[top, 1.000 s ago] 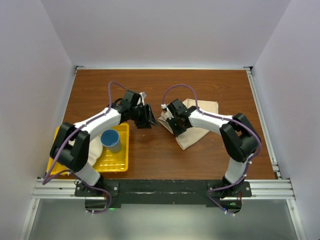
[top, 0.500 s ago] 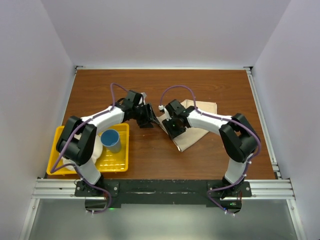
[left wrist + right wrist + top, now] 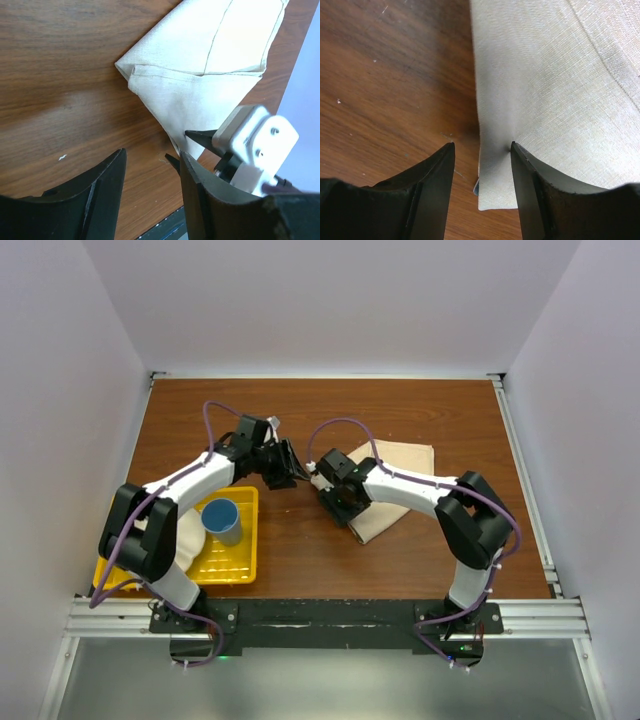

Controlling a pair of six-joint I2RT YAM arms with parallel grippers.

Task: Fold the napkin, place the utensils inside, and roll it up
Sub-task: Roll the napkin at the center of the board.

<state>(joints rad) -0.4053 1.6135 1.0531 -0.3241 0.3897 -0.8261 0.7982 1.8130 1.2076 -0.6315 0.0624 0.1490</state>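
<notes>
- Saw napkin (image 3: 378, 522) folded on table (image 3: 300, 560), right of centre; middle hidden under right arm (image 3: 420, 488) in top view.
- Couldn't identify grey sliver (image 3: 476, 188) at napkin's near corner: too small.
- Found right gripper (image 3: 481, 150) released, jaws apart astride napkin's edge, gripping nothing.
- Found left gripper (image 3: 151, 161) released too, jaws apart over bare wood, just beside napkin's pointed corner, holding nothing.

The plain beige napkin (image 3: 408, 456) lies flat on the wooden table (image 3: 300, 560), right of centre. It is folded over itself in overlapping layers, stitched hems showing, one corner pointing left.
</notes>
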